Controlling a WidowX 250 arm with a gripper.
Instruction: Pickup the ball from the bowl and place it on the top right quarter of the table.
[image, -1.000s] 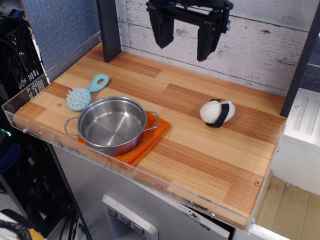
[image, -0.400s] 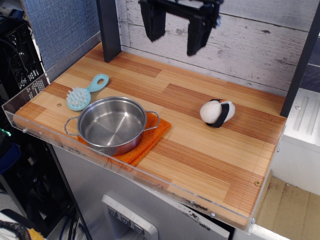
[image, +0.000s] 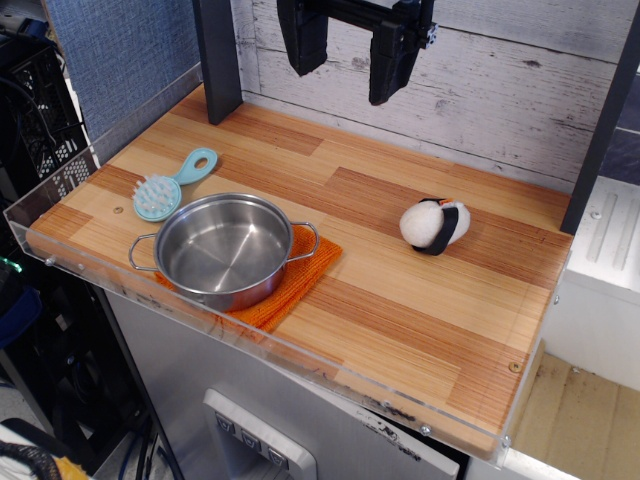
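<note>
Up at the back wall, your gripper (image: 347, 62) has drifted left over the last second; a second ago it hung further right, closer to being above the ball. Fingers (image: 303, 42) are spread wide with nothing between them, same spread as before.

The ball (image: 434, 224) sits on the table (image: 400, 320), right-hand side toward the back, lying on its side with the black band visible. It hasn't moved across the three frames. The bowl (image: 224, 248) is empty, sitting on the orange cloth (image: 300, 282) at front left, well apart from the ball. Blue brush (image: 173, 184) is just behind the bowl, untouched.

My read: the drop is done and you're clear of the ball. Ball is out of the bowl, released, at rest, and the arm is stopped well above the table.

Only open question is placement. It looks like the top right quarter to me, though it's nearer the quarter's inner edge than the corner. I'd call it good.

Risk: the ball is egg-shaped and soft, so it could roll if bumped, but it's been stable. No reason to go back down. If you do re-grip, you'd need to come back right and well down from where you are now.
</note>
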